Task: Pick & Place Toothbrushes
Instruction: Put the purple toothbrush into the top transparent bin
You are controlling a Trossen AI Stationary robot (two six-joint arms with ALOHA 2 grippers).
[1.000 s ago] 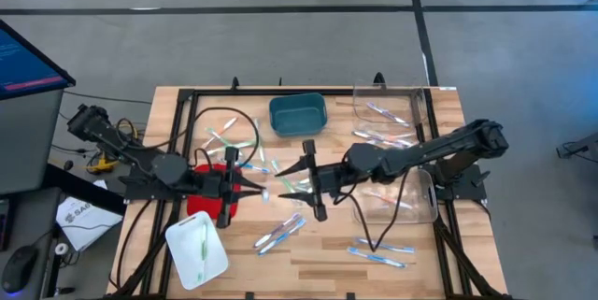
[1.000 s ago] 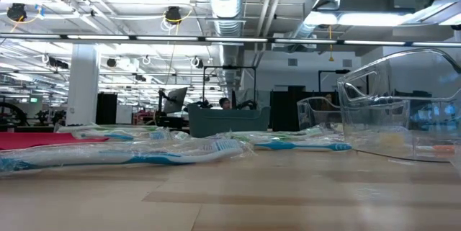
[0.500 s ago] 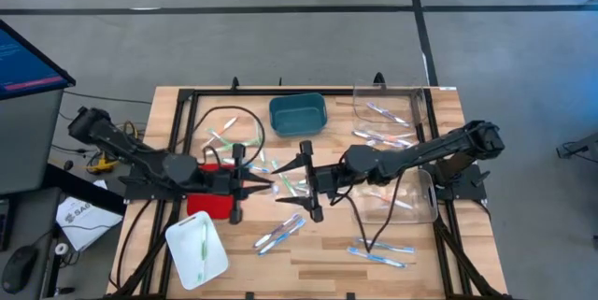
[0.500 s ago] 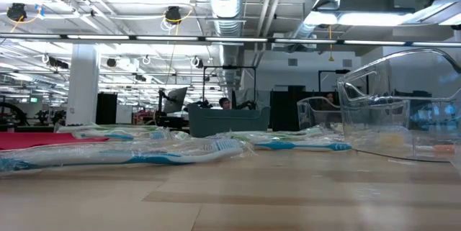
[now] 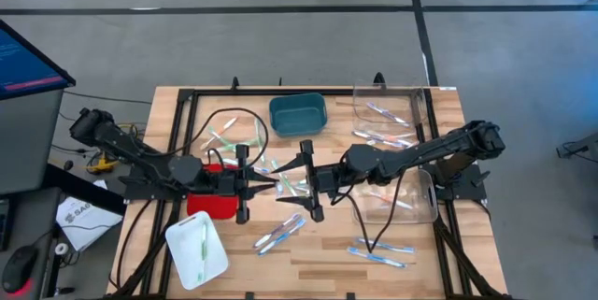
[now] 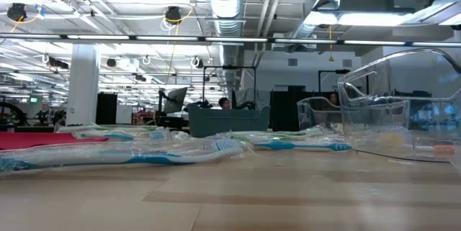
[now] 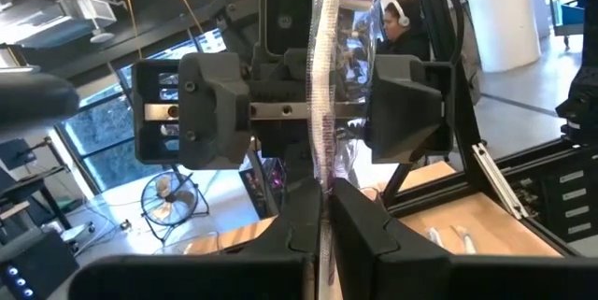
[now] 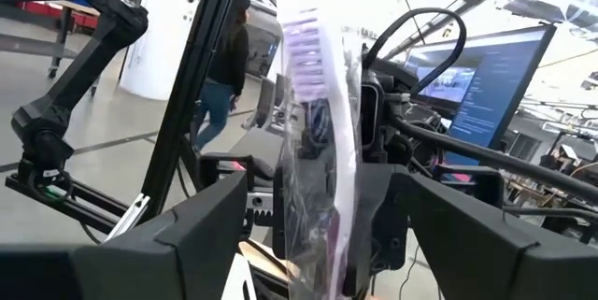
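Both dark six-joint arms reach inward over the middle of the tabletop, wrists level, their ends facing each other just apart. The left pincer (image 5: 264, 184) has its two dark fingers (image 7: 301, 235) pressed together on a wrapped pink-purple toothbrush (image 7: 329, 85). The right pincer (image 5: 283, 186) stands with its fingers (image 8: 187, 244) spread wide either side of that same toothbrush.

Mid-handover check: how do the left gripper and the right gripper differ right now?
The left gripper is shut on the wrapped purple toothbrush; the right gripper stands open around it. In the high view the left gripper reaches in from the left, the right gripper from the right. Both meet nose to nose above mid-table.
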